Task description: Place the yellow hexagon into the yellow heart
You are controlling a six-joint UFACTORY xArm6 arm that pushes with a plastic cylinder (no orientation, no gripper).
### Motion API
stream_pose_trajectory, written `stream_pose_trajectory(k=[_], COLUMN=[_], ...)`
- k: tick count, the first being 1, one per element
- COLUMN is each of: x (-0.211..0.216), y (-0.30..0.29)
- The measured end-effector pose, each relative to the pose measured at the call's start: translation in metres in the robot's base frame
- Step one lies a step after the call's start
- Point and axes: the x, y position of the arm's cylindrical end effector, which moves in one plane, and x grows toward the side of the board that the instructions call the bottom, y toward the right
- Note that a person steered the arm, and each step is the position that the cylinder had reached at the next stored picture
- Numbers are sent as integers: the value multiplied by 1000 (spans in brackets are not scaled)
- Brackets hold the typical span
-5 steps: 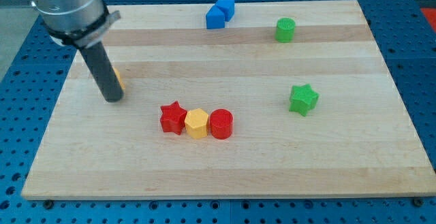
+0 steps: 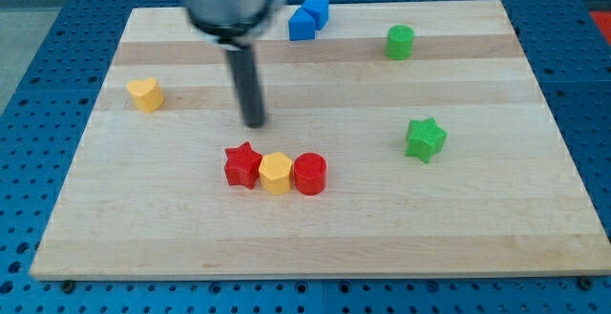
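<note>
Hovering upright, my tip [image 2: 255, 123] just beyond red star [image 2: 242, 164]

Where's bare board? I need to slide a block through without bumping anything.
Free: between yellow heart and my tip; the strip below the red star, yellow hexagon, red cylinder row; between that row and the green star. Crowded: that touching row.

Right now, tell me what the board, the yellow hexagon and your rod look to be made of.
Board: pale wood, matte, with visible grain and plank strips. Yellow hexagon: probably plastic, uniform colour with a slight sheen. Rod, ending at my tip: dark and smooth, possibly metal or plastic; I cannot tell which.
</note>
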Motion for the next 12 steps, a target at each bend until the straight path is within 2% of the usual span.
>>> stream_pose_trajectory(k=[1,4,6,7,9,11,12], x=[48,115,173,180,149,159,132], y=[42,-39,-63,-71,-138,-94,-125])
